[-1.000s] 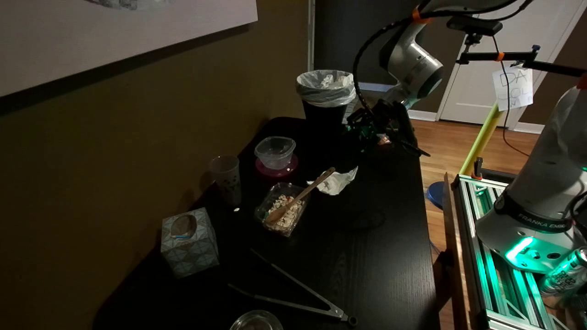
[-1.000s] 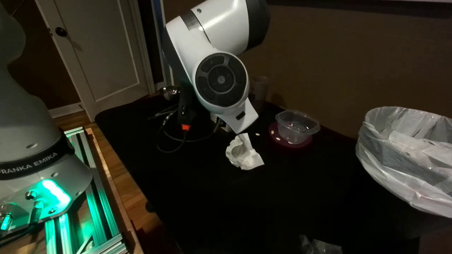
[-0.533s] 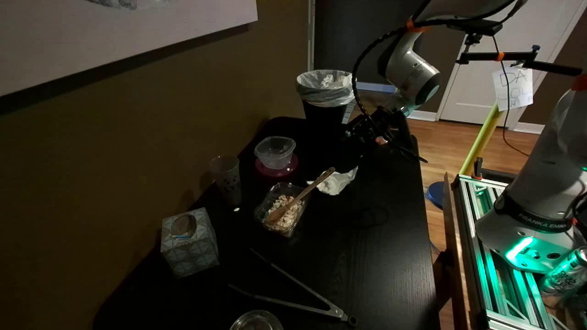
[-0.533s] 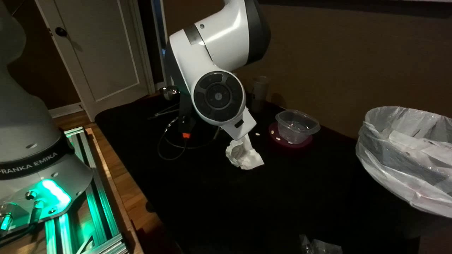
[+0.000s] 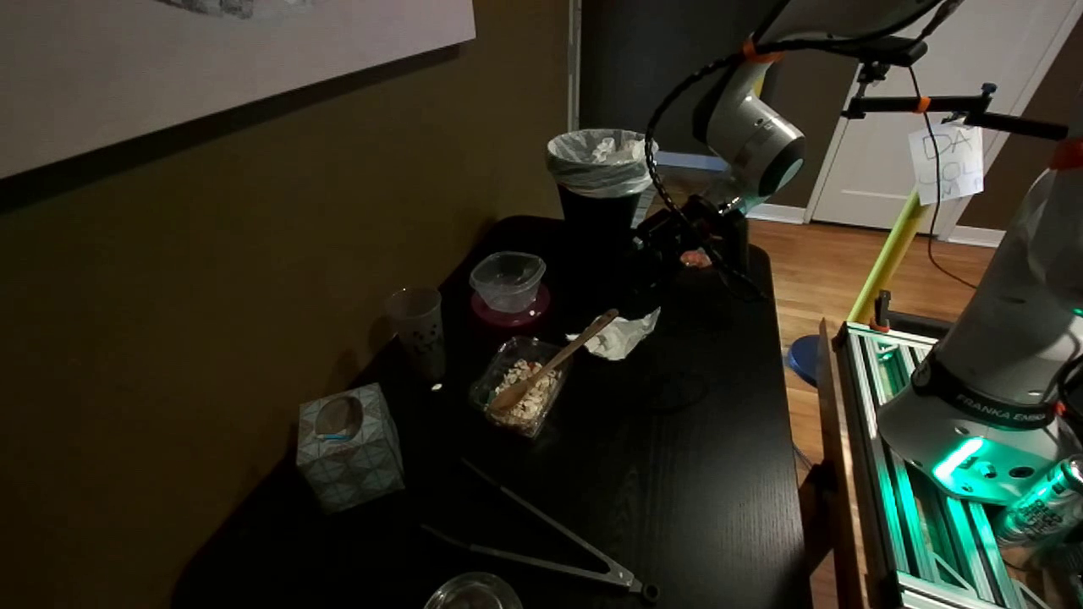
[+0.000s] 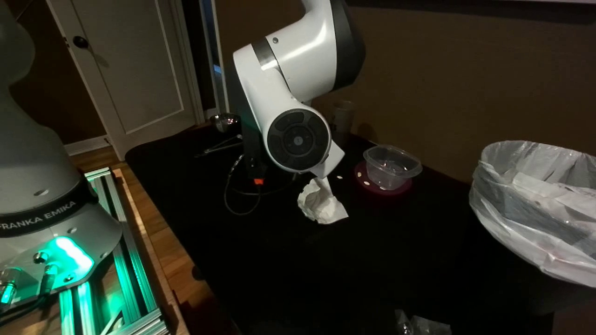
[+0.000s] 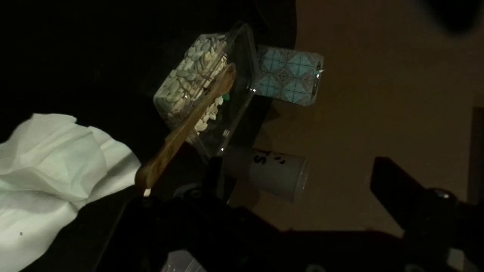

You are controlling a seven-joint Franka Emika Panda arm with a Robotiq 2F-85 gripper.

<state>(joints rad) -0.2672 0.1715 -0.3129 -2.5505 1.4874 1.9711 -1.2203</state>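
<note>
The claw [image 7: 298, 160] hangs above the bench [image 5: 711, 474], its jaws standing wide apart with nothing held between them. Nearest lie a crumpled paper [image 6: 321, 204], resting on the bench, and a wooden spoon [image 7: 181, 130] leaning in a clear tub [image 7: 237, 107] of pale pieces [image 7: 189, 71], its handle jutting toward the paper; whether the two touch cannot be told. The paper should prove very light and limp, likelier to squash or tear than to slip, and a raised fold near its middle looks the best place to pinch. The spoon looks stiff and light, best taken by its handle. The bench top is black and faintly grained, with tongs [image 5: 620, 577] splayed on it and a lined bin [image 5: 596, 207] by one end. The room is dim: a brown wall [image 6: 465, 93] behind, a pale door [image 6: 135, 70], plank flooring [image 5: 812, 271] beyond the bench edge.
</note>
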